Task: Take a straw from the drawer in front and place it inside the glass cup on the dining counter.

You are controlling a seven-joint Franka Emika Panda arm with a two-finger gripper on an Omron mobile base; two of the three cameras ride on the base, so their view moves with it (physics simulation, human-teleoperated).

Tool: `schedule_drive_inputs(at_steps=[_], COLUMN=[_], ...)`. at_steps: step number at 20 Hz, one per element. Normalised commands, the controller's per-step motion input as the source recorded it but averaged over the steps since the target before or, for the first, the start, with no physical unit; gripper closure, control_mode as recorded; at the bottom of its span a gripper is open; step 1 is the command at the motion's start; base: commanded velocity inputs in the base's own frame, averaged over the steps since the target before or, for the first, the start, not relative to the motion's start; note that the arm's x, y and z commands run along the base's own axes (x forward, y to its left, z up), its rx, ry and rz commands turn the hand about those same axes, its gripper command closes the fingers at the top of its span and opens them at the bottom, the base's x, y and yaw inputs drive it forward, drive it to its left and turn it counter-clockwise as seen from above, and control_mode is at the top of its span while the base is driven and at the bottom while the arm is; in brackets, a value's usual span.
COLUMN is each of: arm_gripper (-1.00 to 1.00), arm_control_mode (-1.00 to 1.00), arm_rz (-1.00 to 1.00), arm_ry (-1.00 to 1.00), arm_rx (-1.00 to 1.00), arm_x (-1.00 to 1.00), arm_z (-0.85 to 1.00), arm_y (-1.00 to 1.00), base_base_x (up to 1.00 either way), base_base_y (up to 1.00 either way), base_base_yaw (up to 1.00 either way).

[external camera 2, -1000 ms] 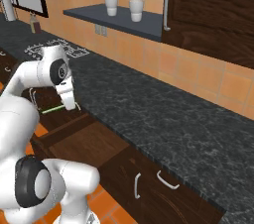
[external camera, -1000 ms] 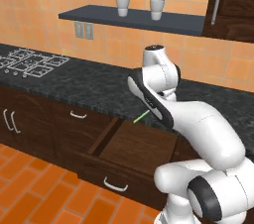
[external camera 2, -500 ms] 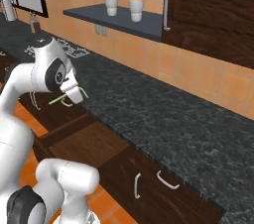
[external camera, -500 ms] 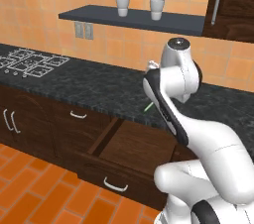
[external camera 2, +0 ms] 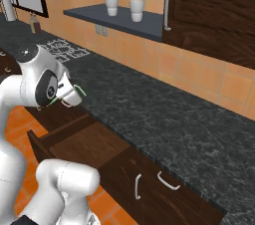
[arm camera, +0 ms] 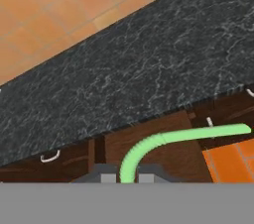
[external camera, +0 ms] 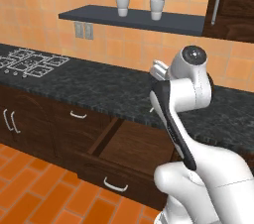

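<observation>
The robot is in the carrying step: the thin light green straw [arm camera: 183, 135] is out of the wide, shallow dark brown wooden drawer [external camera: 130, 149], which stands pulled open below the black speckled stone counter [external camera: 99, 85], and the two-finger gripper [arm camera: 123, 175] has its jaws closed narrowly on the straw partway along, near its ribbed bend. In the hand view the straw rises from between the dark fingertips [arm camera: 105, 175], bends in a ribbed curve and runs on as a smooth straight tube, hanging above the open drawer and the counter's front edge. In the right base view a short green sliver of it [external camera 2: 78, 90] sticks out beside the white hand, above the drawer's back. The drawer's wood looks matte and faintly grained, with a small curved silver handle [external camera: 115, 185] on its front; the counter above it is polished stone with pale veining. Above the counter a dark shelf [external camera: 130, 19] carries two small pale cups [external camera: 122, 6]. Neither the glass cup nor the dining counter can be made out here, so the next move probably calls for turning away from the drawer to find them, holding the light, slender straw firmly while keeping its free ends clear of the counter edge.
</observation>
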Motion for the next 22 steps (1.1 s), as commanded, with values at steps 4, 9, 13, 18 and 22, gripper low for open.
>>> schedule_drive_inputs(at_steps=[4, 9, 13, 18, 22], arm_gripper=[1.00, 1.00, 1.00, 1.00, 1.00], arm_control_mode=[-1.00, -1.00, -1.00, -1.00, -1.00], arm_rz=[0.09, 0.10, 0.00, 0.00, 0.00], arm_ry=[-0.09, 0.02, 0.05, 0.00, 0.00], arm_rx=[0.00, 0.00, 0.00, 0.00, 0.00], arm_x=[-0.31, -0.08, -0.02, 0.00, 0.00], arm_z=[0.13, 0.34, 0.31, 0.00, 0.00], arm_y=[-0.18, -0.26, -0.03, -0.02, 0.00], base_base_x=[0.00, 0.00, 0.00, 0.00, 0.00], base_base_y=[0.00, 0.00, 0.00, 0.00, 0.00], base_base_yaw=[0.00, 0.00, 0.00, 0.00, 0.00])
